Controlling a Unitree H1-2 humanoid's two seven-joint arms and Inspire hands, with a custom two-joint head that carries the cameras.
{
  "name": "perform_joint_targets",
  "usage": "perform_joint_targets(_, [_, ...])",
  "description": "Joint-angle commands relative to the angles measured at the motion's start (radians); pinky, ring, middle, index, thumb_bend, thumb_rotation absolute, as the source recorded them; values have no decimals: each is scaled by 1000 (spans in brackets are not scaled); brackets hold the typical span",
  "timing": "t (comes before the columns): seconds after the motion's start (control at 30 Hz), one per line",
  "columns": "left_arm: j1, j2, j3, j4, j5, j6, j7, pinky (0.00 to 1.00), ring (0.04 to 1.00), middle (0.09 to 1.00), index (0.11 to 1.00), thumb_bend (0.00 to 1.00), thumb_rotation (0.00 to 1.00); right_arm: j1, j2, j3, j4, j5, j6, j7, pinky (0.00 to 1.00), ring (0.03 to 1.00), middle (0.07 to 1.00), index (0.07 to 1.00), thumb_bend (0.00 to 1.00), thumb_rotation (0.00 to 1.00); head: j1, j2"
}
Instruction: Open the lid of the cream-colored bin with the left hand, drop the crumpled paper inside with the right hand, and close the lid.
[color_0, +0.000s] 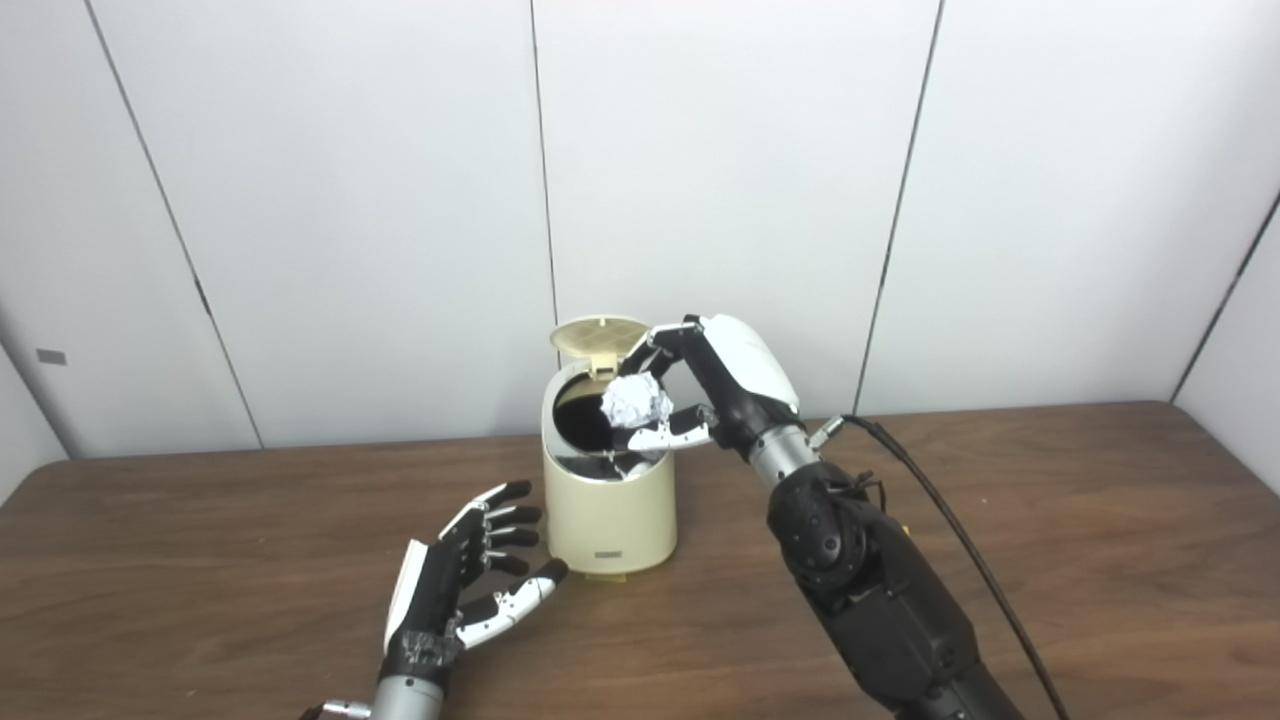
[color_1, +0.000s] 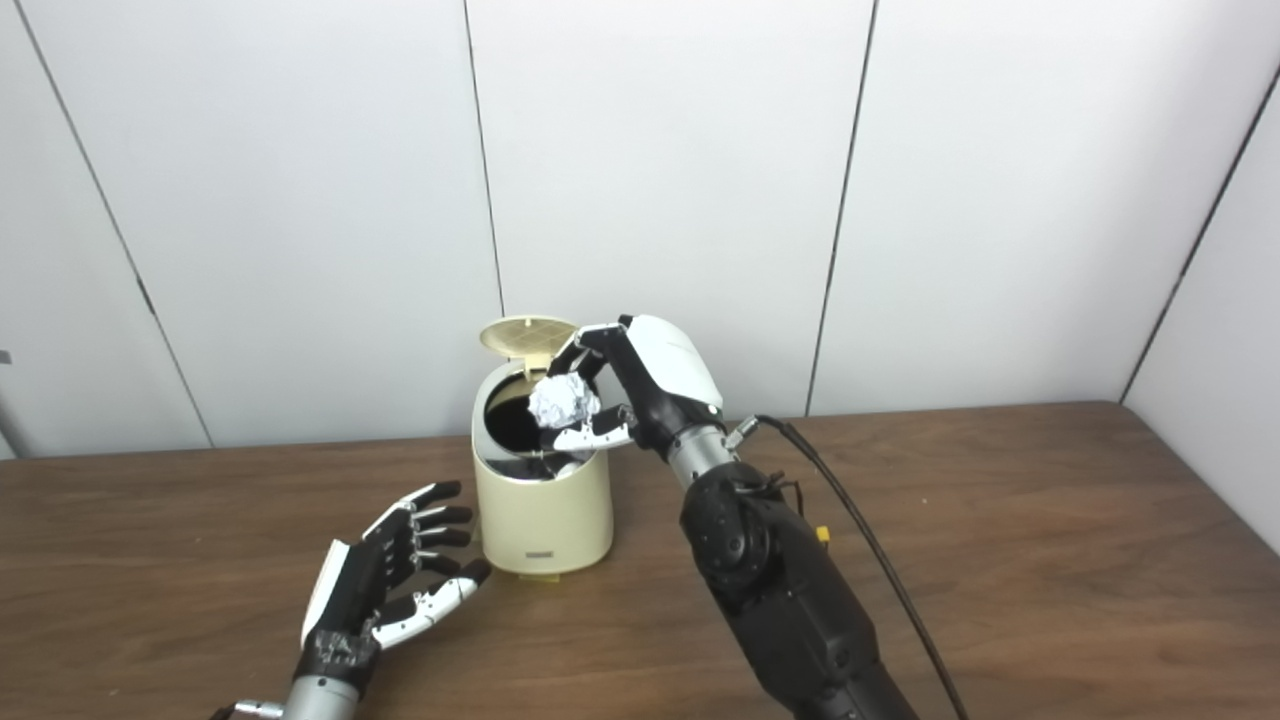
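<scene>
Crumpled paper ball (color_0: 636, 400): light, soft, springy; expect it to fall free w/ little finger travel. Your right hand (color_0: 722, 385) pinches it betw. thumb and fingertips, directly over the mouth of the cream-colored bin (color_0: 608, 505). Lid (color_0: 598, 337) stands upright just behind those fingertips. Left hand (color_0: 462, 580) rests w/ fingers spread, empty, just beside bin base. Surface: brown wood-grain table (color_0: 1050, 540); white panel wall (color_0: 300, 200) behind, ample room

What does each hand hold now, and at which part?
The right hand pinches the crumpled paper by its sides, above the open cream-colored bin. The left hand is open and holds nothing.
</scene>
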Motion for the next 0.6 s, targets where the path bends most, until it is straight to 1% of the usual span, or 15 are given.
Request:
perform_joint_targets(0.0, [-4,-12,-8,-11,9,-10,11,582,691,740,843,628,106,-43,-12,25,-19,-3,29,62,856,835,787,806,856,161,-1,1])
perform_joint_targets(0.03, [-4,-11,-9,-9,9,-13,11,583,691,740,843,627,105,-40,-14,29,-28,-3,46,72,832,852,817,832,874,171,2,4])
perform_joint_targets(0.07, [-5,-10,-10,-8,11,-15,12,586,692,740,842,627,103,-36,-15,30,-36,-2,57,77,792,878,879,870,884,182,1,4])
perform_joint_targets(0.1, [-5,-9,-10,-8,12,-16,13,589,692,738,840,628,105,-34,-16,32,-42,-1,65,80,767,894,923,897,889,187,1,4])
perform_joint_targets(0.13, [-5,-8,-11,-6,16,-17,14,590,692,738,840,629,107,-30,-15,30,-48,2,71,79,752,905,951,913,892,191,0,5])
perform_joint_targets(0.2, [-6,-6,-12,-5,18,-18,14,587,691,737,839,632,117,-25,-15,27,-53,6,73,71,760,944,990,964,901,170,-1,5])
perform_joint_targets(0.27, [-6,-5,-12,-5,16,-17,13,589,692,737,839,635,122,-22,-15,26,-53,5,69,60,749,955,998,981,908,165,-2,4])
perform_joint_targets(0.33, [-6,-5,-11,-3,8,-18,9,593,697,740,840,633,114,-20,-17,26,-58,4,75,62,760,972,1000,997,912,167,-3,4])
perform_joint_targets(0.43, [-7,-5,-11,-1,9,-18,10,601,703,742,841,636,118,-18,-20,27,-66,6,88,74,781,980,1000,1000,919,173,-3,5])
perform_joint_targets(0.57, [-6,-8,-10,-8,-1,-10,5,595,702,741,840,636,100,-13,-26,29,-69,9,86,78,802,982,1000,995,923,184,-2,6])
